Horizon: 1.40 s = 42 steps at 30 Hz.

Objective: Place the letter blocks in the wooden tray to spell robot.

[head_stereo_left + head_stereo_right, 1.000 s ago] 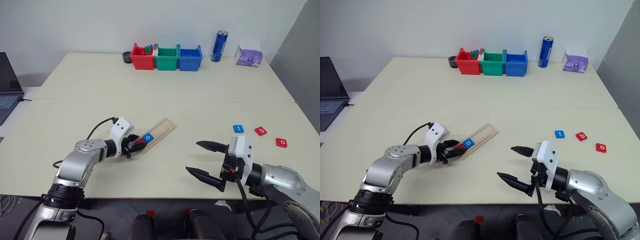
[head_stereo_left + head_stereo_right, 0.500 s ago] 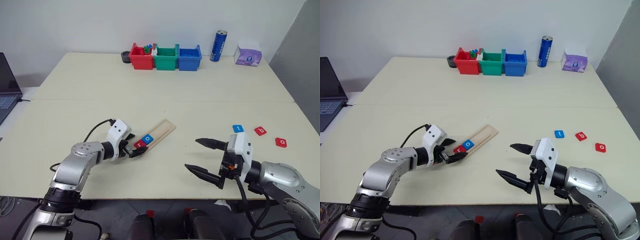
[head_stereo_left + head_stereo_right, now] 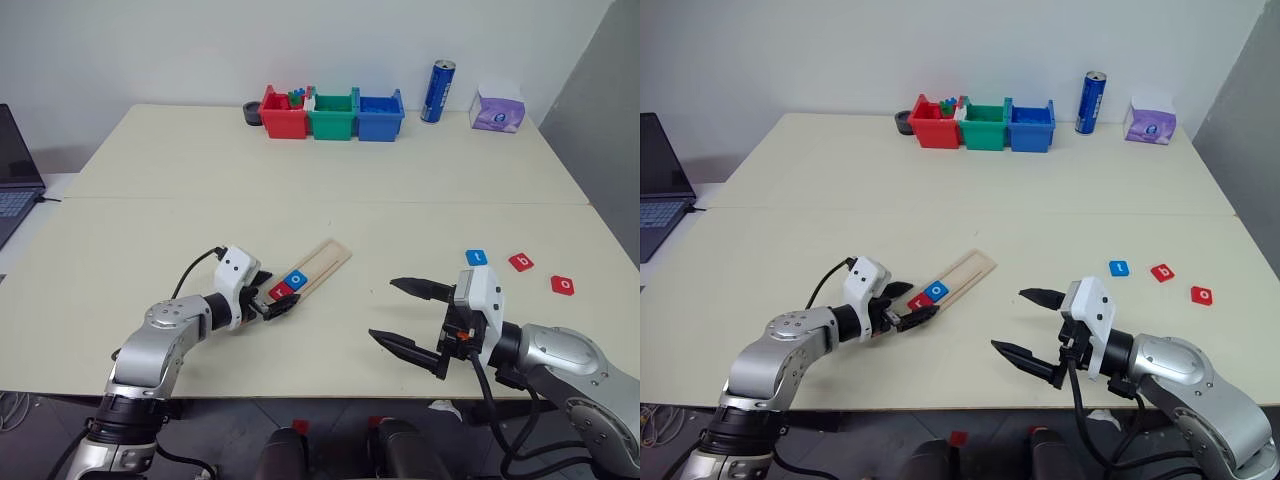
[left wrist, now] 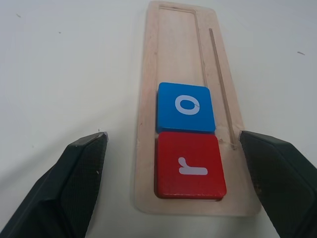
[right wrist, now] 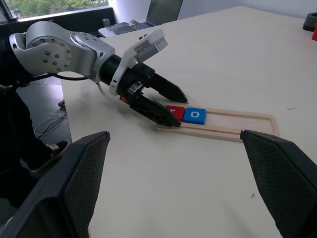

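Observation:
The wooden tray [image 3: 325,258] lies slanted on the table near its middle. Two letter blocks sit side by side at the tray's near end, a red "r" [image 4: 190,166] and a blue "o" [image 4: 185,107]. My left gripper [image 3: 275,293] is open, its fingers straddling the tray's near end without touching the red "r". Loose on the table to the right lie a blue "t" [image 3: 476,258], a red "b" [image 3: 520,263] and a red "o" [image 3: 563,285]. Between the tray and these loose blocks, my right gripper [image 3: 382,309] hovers wide open and empty.
Red [image 3: 284,113], green [image 3: 332,113] and blue [image 3: 380,113] bins stand in a row at the table's far edge, with a black ring [image 3: 253,115] beside them. A blue can [image 3: 437,92] and a tissue pack [image 3: 498,110] stand further right. A laptop [image 3: 15,170] sits at the far left.
My left gripper has opened and let go of the red "r", which now lies in the tray next to the blue "o". The right arm has not moved.

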Each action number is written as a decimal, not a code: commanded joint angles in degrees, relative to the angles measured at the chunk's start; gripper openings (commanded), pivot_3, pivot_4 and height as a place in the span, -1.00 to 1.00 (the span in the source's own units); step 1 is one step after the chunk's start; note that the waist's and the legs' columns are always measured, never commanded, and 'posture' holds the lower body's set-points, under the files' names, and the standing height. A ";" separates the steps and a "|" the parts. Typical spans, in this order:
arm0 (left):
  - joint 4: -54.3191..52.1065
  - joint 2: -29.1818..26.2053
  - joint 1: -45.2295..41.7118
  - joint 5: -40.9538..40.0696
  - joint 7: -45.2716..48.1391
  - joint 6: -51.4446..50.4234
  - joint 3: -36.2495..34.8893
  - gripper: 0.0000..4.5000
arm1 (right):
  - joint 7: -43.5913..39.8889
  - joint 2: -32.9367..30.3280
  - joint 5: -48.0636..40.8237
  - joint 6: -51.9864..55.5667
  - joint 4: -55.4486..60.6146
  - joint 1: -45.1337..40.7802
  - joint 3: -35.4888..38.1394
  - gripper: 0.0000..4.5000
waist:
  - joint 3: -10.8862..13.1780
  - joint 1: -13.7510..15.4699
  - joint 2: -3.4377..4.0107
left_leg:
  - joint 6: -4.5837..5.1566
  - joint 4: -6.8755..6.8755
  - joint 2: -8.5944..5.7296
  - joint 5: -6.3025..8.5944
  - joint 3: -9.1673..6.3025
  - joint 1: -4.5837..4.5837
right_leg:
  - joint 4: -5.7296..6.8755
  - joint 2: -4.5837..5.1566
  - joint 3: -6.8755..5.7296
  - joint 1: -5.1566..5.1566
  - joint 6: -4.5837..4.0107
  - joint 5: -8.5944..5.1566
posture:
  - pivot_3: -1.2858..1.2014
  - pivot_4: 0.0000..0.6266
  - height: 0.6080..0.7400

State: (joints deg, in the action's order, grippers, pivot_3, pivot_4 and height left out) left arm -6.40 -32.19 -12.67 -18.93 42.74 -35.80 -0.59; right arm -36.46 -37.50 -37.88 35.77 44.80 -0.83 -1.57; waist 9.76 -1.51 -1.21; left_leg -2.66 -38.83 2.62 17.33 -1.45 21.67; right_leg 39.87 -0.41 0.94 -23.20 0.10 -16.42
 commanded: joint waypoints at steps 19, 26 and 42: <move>-7.65 -2.35 -2.97 -0.08 -0.53 -12.08 4.98 0.99 | 0.56 0.19 -1.39 -0.30 3.27 0.71 0.24 1.00 | 0.00 0.03 0.00 | 0.00 0.00 -0.01 0.00 0.00 0.01 | 0.00 0.00 0.00 0.00 0.04 -0.02 | 0.03 -0.52 1.00; -7.74 -2.28 -3.42 0.69 -2.07 -15.14 5.32 0.99 | 0.71 0.21 -1.57 -0.04 3.63 1.42 0.24 1.00 | 0.00 0.03 0.00 | 0.00 0.00 -0.02 0.00 -0.01 0.00 | 0.00 0.00 0.00 0.00 0.25 -0.14 | 0.03 -0.52 1.00; -6.40 -3.03 -2.70 1.94 -3.74 -15.93 7.29 0.36 | 0.83 0.34 -4.14 1.06 3.65 1.59 0.91 1.00 | -0.02 0.02 0.03 | 0.00 0.00 -0.02 0.00 -0.01 -0.04 | 0.02 0.00 0.02 0.02 0.27 -0.15 | 0.03 -0.52 1.00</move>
State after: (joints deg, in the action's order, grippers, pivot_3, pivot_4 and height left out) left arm -14.00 -34.69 -16.54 -17.48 38.56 -50.62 4.59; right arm -35.93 -37.30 -40.54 36.98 46.13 1.10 -1.75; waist 9.73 -1.49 -1.18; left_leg -2.66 -38.83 2.61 17.33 -1.47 21.64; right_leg 39.88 -0.41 0.96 -23.18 0.36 -16.58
